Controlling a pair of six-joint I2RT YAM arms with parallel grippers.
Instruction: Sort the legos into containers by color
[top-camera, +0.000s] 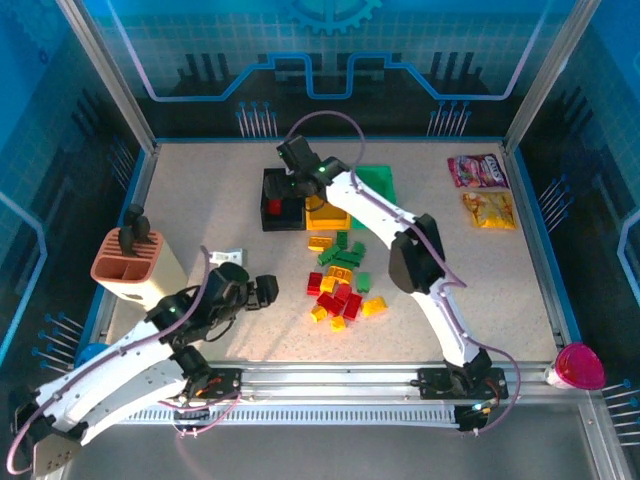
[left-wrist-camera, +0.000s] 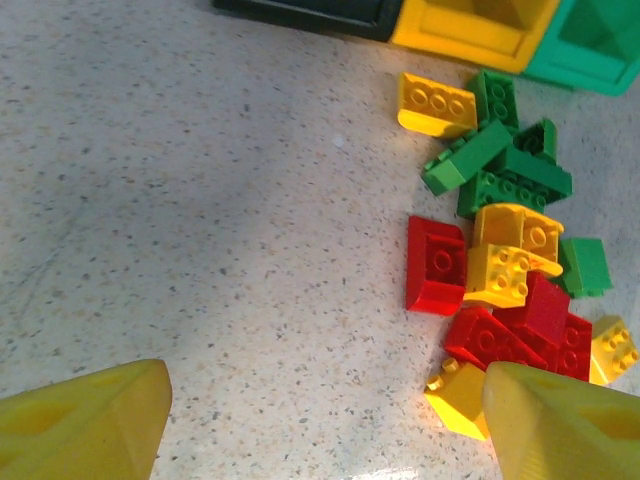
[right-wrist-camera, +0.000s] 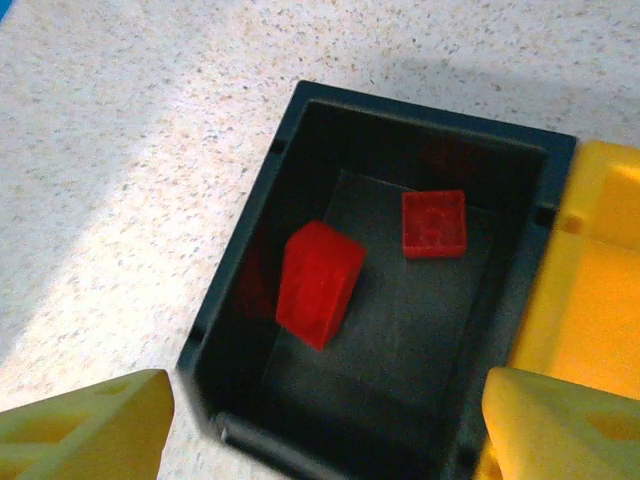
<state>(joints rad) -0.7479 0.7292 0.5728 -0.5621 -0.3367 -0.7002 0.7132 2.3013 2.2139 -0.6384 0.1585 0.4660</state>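
Above the black bin (right-wrist-camera: 238, 280), the right gripper (right-wrist-camera: 325, 430) hangs with jaws spread, empty. Two red bricks (right-wrist-camera: 318, 283) lie inside the bin; the yellow bin (right-wrist-camera: 590, 300) adjoins it. A red drop looks done. The left gripper (left-wrist-camera: 325, 420), also spread and empty, hovers beside the loose pile (left-wrist-camera: 500, 270) on the surface (left-wrist-camera: 200, 200). Next: close on an edge brick and carry it to the matching bin.

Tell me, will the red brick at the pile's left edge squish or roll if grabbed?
Probably neither. The red brick looks like hard moulded plastic, so it should stay stiff. It lies flat with square corners, so it would likely slide, not roll. Its shiny sides might slip a little, nudging the yellow brick beside it.
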